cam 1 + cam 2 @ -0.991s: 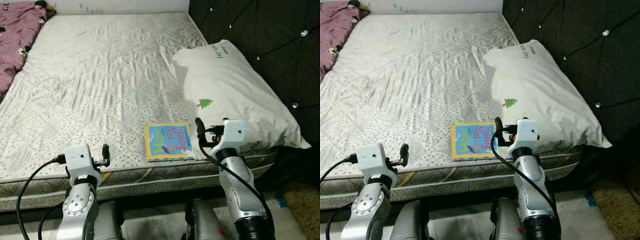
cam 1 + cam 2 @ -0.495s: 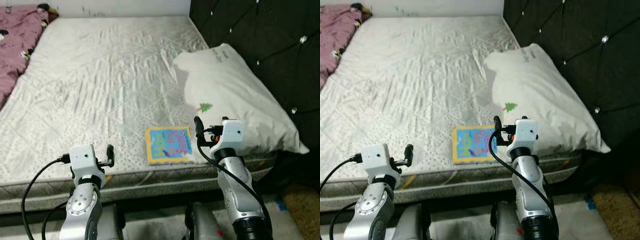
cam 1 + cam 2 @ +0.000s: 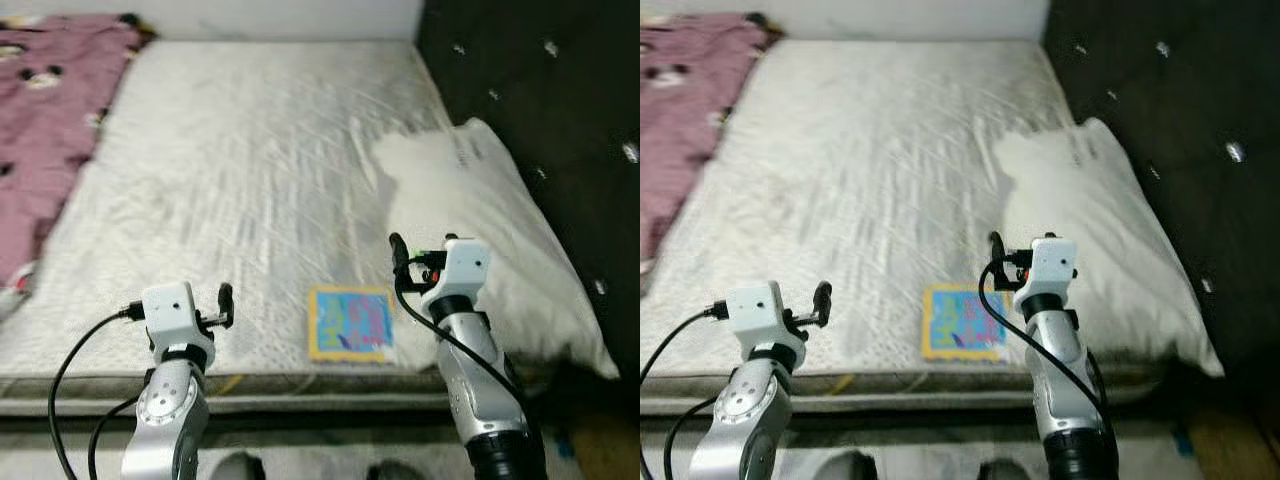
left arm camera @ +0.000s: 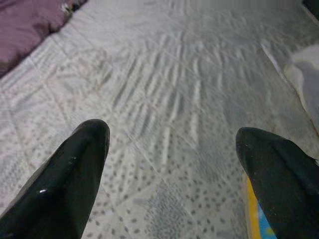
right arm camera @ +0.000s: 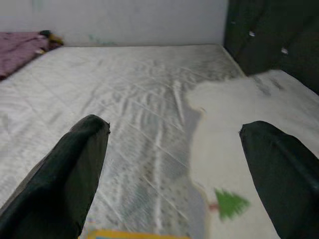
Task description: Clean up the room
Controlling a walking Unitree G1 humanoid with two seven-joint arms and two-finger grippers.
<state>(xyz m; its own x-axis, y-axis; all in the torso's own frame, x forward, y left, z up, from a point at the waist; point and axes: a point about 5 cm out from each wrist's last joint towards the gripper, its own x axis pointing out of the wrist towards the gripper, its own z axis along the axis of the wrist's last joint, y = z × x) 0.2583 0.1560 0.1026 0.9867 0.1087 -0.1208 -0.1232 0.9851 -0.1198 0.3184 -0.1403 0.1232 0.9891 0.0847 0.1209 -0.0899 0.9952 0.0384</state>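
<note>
A thin book [image 3: 350,323] with a yellow border and a blue cover lies flat near the front edge of the bare mattress [image 3: 250,170]. A white pillow [image 3: 490,240] with a small green tree print rests to its right, against the dark headboard. My right gripper [image 3: 396,246] hovers open just right of the book, over the pillow's near edge. My left gripper [image 3: 226,297] is open above the mattress, left of the book. In the left wrist view the book's corner [image 4: 254,219] shows beside one finger [image 4: 279,174].
A purple blanket [image 3: 45,130] is bunched on the far left of the mattress. The black tufted headboard [image 3: 540,90] runs along the right side. The mattress's front edge [image 3: 300,385] lies just below both grippers, with floor beneath.
The camera has swung left: more of the purple blanket shows and the book and pillow sit lower and further right in the picture. Both grippers hold the same open pose.
</note>
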